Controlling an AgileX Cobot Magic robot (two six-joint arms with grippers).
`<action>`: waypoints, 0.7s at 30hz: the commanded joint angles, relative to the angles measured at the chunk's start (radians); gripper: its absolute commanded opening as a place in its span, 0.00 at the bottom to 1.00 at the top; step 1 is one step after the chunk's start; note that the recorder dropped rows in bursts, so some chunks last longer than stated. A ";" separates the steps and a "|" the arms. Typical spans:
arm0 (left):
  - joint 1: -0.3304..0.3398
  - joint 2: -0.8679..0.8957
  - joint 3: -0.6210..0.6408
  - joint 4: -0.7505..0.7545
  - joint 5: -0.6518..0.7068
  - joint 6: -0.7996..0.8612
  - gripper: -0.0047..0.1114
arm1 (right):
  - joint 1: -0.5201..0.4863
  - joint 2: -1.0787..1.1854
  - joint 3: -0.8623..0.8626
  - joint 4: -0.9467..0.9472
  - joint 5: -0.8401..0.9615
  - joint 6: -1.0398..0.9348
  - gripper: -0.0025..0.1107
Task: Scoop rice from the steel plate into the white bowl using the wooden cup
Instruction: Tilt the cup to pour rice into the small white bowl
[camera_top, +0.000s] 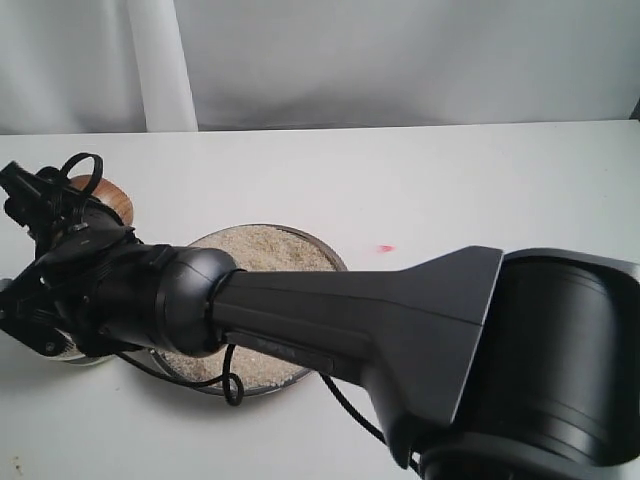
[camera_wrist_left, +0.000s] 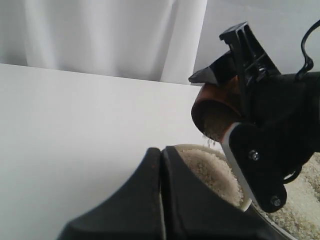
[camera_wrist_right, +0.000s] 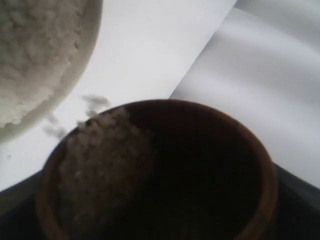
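My right pincer (camera_wrist_left: 227, 82) is clamped on the wooden cup (camera_wrist_left: 215, 107), fingers closed against its sides. It holds the cup off the table, tipped mouth-down toward the white bowl (camera_wrist_left: 192, 148). In the exterior view my right arm (camera_top: 350, 320) lies across the frame from the lower right to the left edge. The cup shows there as a brown curve in the upper left, just above the pincer's black body.

Rice (camera_wrist_right: 100, 160) is banked against the low side of the cup's dark inside, right up to the lip. A few grains are in the air between the lip and the bowl (blurred, so I cannot count them). The bowl is already heaped with rice. In the exterior view only a pale sliver of it shows at the lower left, under my wrist.

The steel plate (camera_top: 320, 240) sits left of centre in that frame, just beside the bowl. It is covered with rice, and my arm passes over its lower half.

My left pincer (camera_wrist_left: 161, 156) has its fingers pressed together with nothing between them, and the bowl lies just beyond their tips. A small red mark (camera_top: 385, 248) lies on the white table (camera_top: 470, 170), right of the plate.
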 joint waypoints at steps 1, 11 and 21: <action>-0.002 0.000 0.002 -0.001 -0.006 -0.004 0.04 | 0.010 0.010 -0.007 -0.002 -0.013 -0.060 0.02; -0.002 0.000 0.002 -0.001 -0.006 -0.004 0.04 | 0.010 0.014 -0.007 -0.029 -0.005 -0.140 0.02; -0.002 0.000 0.002 -0.001 -0.006 -0.004 0.04 | 0.010 0.014 -0.007 -0.149 0.010 -0.142 0.02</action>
